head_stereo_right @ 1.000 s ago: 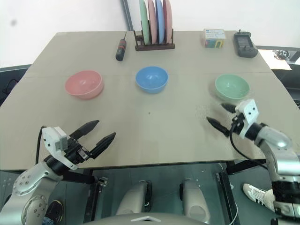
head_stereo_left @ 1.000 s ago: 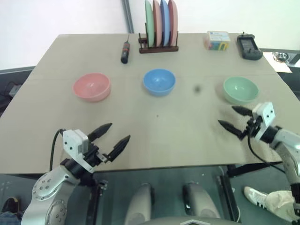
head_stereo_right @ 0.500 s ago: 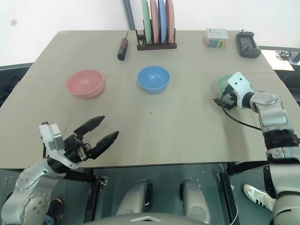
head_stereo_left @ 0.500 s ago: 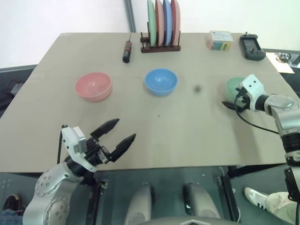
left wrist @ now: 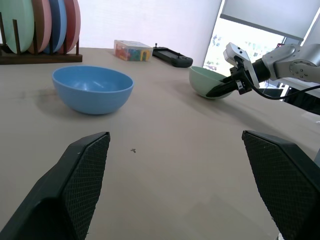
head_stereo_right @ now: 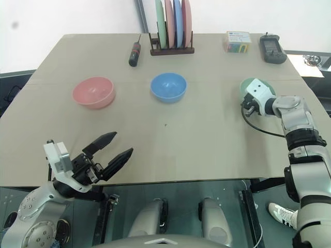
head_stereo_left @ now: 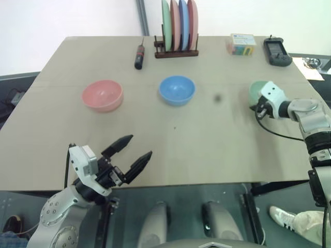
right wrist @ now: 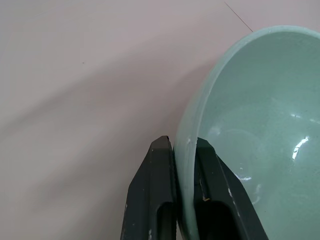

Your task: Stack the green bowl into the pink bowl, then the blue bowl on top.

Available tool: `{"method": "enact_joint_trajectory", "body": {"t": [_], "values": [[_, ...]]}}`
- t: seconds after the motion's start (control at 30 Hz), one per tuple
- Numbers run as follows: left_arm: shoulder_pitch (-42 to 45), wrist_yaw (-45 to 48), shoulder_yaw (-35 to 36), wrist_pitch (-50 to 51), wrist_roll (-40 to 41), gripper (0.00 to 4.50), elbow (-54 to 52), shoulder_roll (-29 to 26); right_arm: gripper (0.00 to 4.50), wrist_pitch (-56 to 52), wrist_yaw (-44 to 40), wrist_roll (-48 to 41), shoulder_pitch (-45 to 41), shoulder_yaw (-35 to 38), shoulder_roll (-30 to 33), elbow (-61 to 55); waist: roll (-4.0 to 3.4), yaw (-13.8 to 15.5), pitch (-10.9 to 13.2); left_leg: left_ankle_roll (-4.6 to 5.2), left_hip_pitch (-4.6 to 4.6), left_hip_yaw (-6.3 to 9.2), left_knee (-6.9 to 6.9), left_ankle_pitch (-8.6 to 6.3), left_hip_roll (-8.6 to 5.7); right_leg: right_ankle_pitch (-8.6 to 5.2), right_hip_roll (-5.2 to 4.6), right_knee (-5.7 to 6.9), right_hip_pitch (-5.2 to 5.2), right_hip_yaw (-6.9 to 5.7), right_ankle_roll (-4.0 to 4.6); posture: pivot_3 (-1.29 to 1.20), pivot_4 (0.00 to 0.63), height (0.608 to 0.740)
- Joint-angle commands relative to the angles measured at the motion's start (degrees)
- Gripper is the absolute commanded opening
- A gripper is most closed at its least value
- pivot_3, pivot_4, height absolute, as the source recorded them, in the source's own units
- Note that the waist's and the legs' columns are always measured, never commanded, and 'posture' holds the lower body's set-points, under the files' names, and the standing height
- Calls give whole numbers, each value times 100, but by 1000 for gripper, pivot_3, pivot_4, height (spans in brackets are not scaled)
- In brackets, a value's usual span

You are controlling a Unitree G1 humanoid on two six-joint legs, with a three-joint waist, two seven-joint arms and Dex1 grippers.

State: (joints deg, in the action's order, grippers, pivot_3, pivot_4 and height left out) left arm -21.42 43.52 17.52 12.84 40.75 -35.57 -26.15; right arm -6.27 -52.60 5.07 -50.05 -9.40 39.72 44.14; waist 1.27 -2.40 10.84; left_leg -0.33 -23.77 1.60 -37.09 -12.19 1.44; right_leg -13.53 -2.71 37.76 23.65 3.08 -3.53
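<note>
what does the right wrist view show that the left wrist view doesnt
Right wrist view alone: the right gripper from close up, one black finger outside the green bowl's wall and the other inside, shut on the rim.

Left wrist view alone: the blue bowl, the plate rack, the colourful box, the black device, and the left gripper's own fingers spread wide.

Both: the green bowl on the table, with the right gripper at its rim.
</note>
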Motion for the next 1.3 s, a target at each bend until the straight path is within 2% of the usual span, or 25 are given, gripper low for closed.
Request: {"method": "enact_joint_trajectory", "body": {"t": [0.03,0.23,0.37,0.53,0.7,0.8,0.93,1.3], "values": [[41,32,98,-94,23,4500,-189,-128,70,89,-331,26,97,-114,89,-1142,-1,-10,0,0,1,0,0,0,0,0,0,1,0,0,0,0,150,740],[212,81,104,-66,-68,4500,17,-342,70,-523,-1187,-167,679,-603,20,-3791,-2,3,1,0,0,5,1,0,2,-1,1,3,2,-3,-1,0,150,740],[326,160,53,-77,-110,4500,127,-434,70,-1005,-1472,-309,918,-1139,-297,-5394,-3,5,1,0,0,8,1,0,4,-2,1,4,2,-7,-2,0,150,740],[400,223,43,-79,-131,4500,180,-476,70,-1262,-1545,-343,941,-1708,-756,-6184,-1,26,1,-1,-1,13,-1,0,4,-2,1,4,1,-12,-2,0,150,740],[379,184,115,-76,-99,4500,110,-478,1644,-1013,-1363,-86,740,-1973,-1061,-5868,1,28,-1,-1,-3,16,-3,0,4,-1,-2,2,0,-18,-1,0,150,740],[296,176,164,-95,-76,4500,57,-464,2946,-940,-1342,-50,668,-1962,-1125,-5752,1,19,-1,-1,-2,17,-2,0,4,-1,-1,4,2,-19,0,0,150,740],[255,147,173,-108,-64,4500,28,-433,4406,-858,-1353,-36,639,-1922,-1061,-5653,1,22,-1,-1,-4,19,0,0,5,-1,-1,2,1,-22,0,0,150,740],[291,156,157,-137,-60,4500,92,-421,4406,-865,-1166,-15,760,-1717,-919,-5504,1,19,-1,-1,-3,18,0,0,5,-2,-1,2,1,-21,0,0,150,740]]}}
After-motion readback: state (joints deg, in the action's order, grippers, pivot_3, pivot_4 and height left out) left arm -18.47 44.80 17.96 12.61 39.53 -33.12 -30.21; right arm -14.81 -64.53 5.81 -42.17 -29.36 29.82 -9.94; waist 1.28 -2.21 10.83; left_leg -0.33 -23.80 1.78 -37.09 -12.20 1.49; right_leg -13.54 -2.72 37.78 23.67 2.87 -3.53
